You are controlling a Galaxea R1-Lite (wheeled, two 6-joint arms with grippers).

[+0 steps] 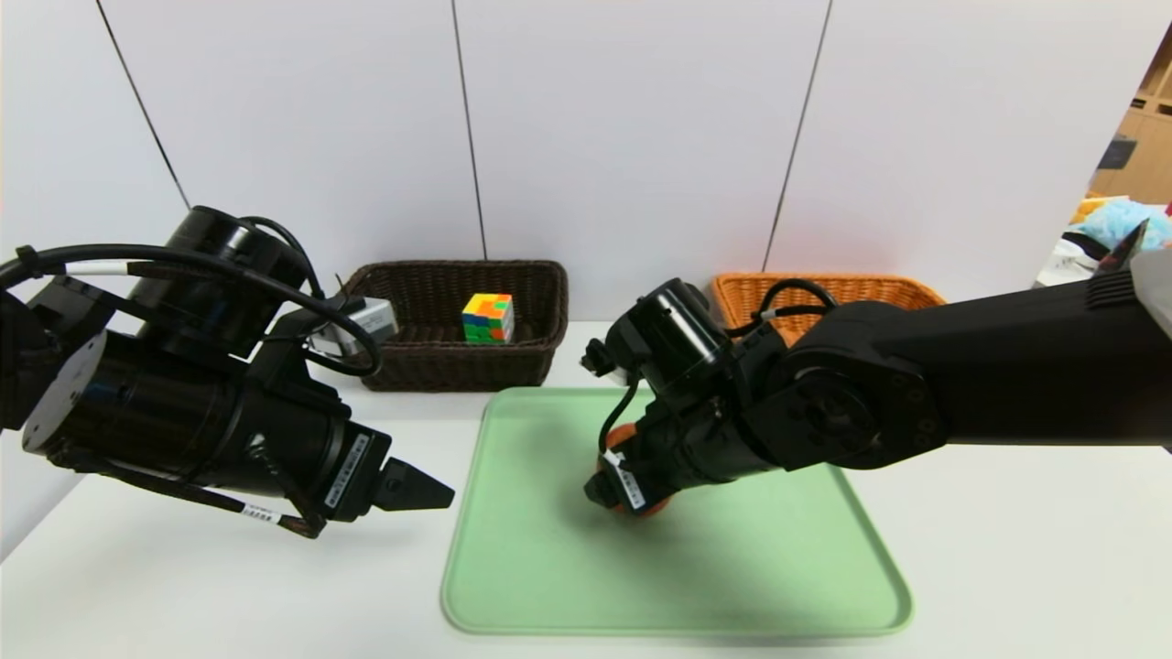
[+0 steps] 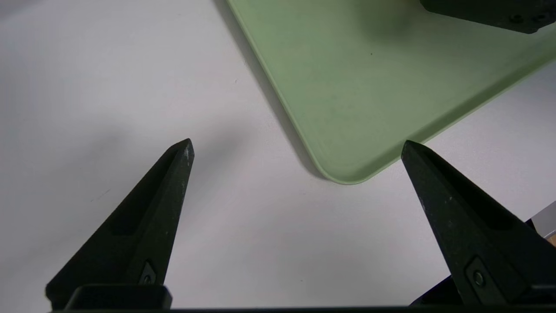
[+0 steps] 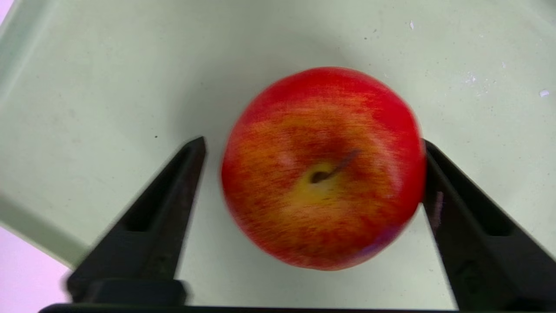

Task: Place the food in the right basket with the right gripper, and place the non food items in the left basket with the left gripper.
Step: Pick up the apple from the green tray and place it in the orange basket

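Right gripper (image 3: pixel 310 150) straddles the apple (image 3: pixel 323 167) on the green tray (image 1: pixel 732 586), fingers apart, 1 touching, not yet clamped. Left gripper (image 2: pixel 297 145) hangs spread beside the tray, empty.

A white wall (image 1: pixel 632 137) of flat panels runs across the far side, split by thin dark seams that lean slightly. In front of it stands a plain white table (image 1: pixel 183 586), evenly lit, with soft shadows on its top. At the far right edge the wall ends, and past it show light wooden shelves (image 1: pixel 1149 137) and a heap of blue and yellow stuff (image 1: pixel 1112 224).
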